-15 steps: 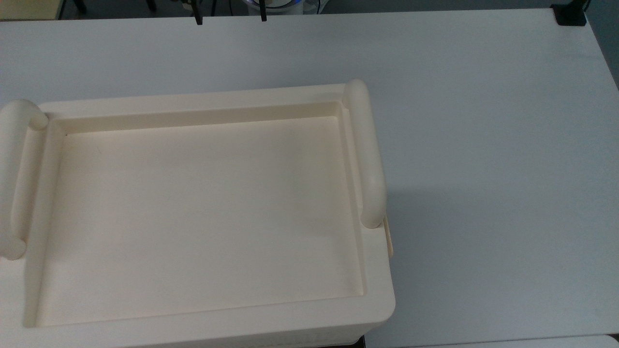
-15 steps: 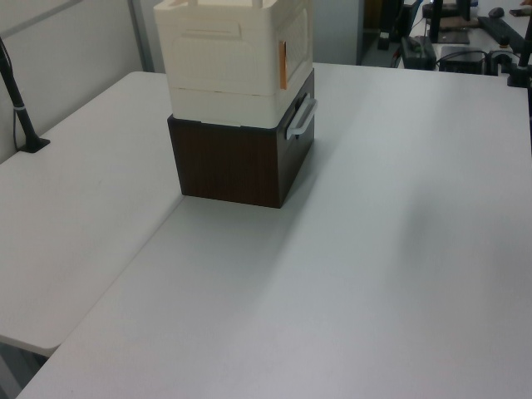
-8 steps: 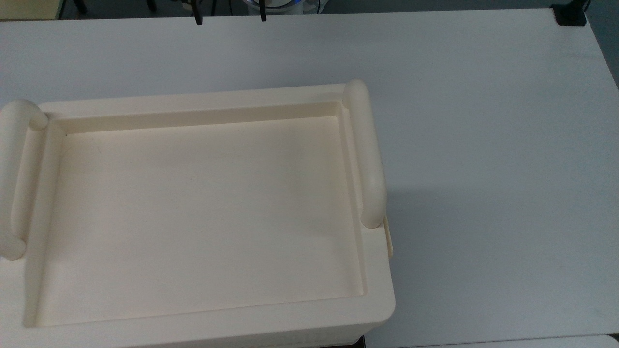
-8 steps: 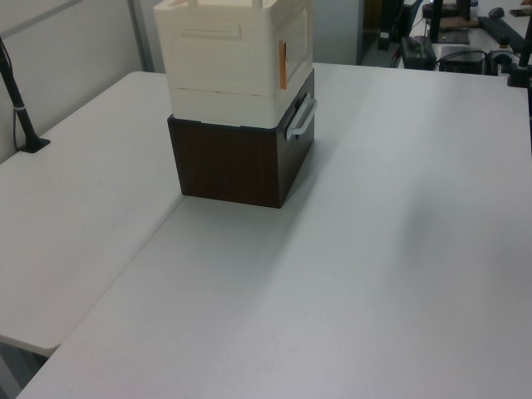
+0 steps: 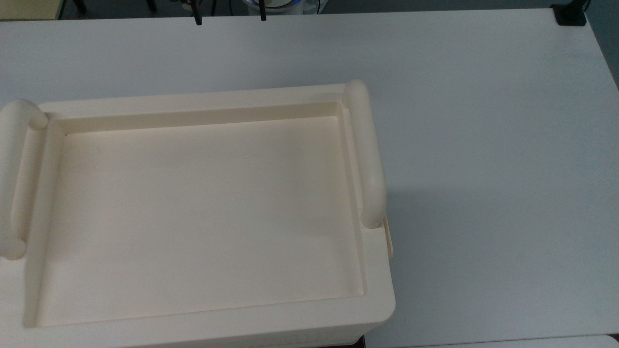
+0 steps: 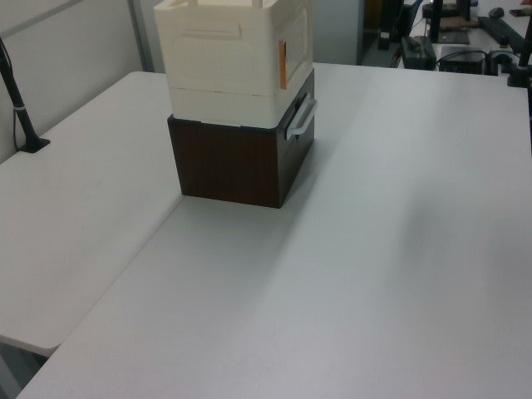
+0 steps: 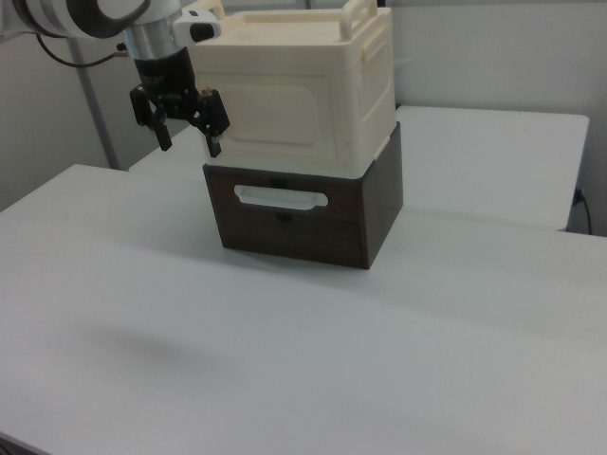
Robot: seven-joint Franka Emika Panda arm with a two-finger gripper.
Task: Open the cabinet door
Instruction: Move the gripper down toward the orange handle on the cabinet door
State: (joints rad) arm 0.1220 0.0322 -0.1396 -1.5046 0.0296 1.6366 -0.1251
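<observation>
White worktop [image 6: 399,249] ran under everything, and the cabinet [image 7: 303,95], a cream box, sat on a dark brown drawer unit [image 7: 303,213] toward the right view's upper middle. The cabinet door [image 7: 275,109] was the panelled front face in the right view, flush and closed. From the top view the cabinet [image 5: 203,212] showed its recessed tray top and two bar handles [image 5: 365,154]; a small cream tab [image 5: 389,239] stuck out at the top view's right edge of the box.

Nothing in the top or left view had shifted from a second before: the box, the drawer unit [image 6: 241,158] and its pale handle [image 6: 301,116] lay the same.

The tool [image 7: 186,137] hung just off the door's edge at the right view's left, fingers [image 7: 214,121] spread apart with nothing between them; whether it touched the box I could not tell.

The top view cut off the cabinet's left and lower edges, and the left view cropped its top. An orange strip [image 6: 283,65] on its side was too small to make out.
</observation>
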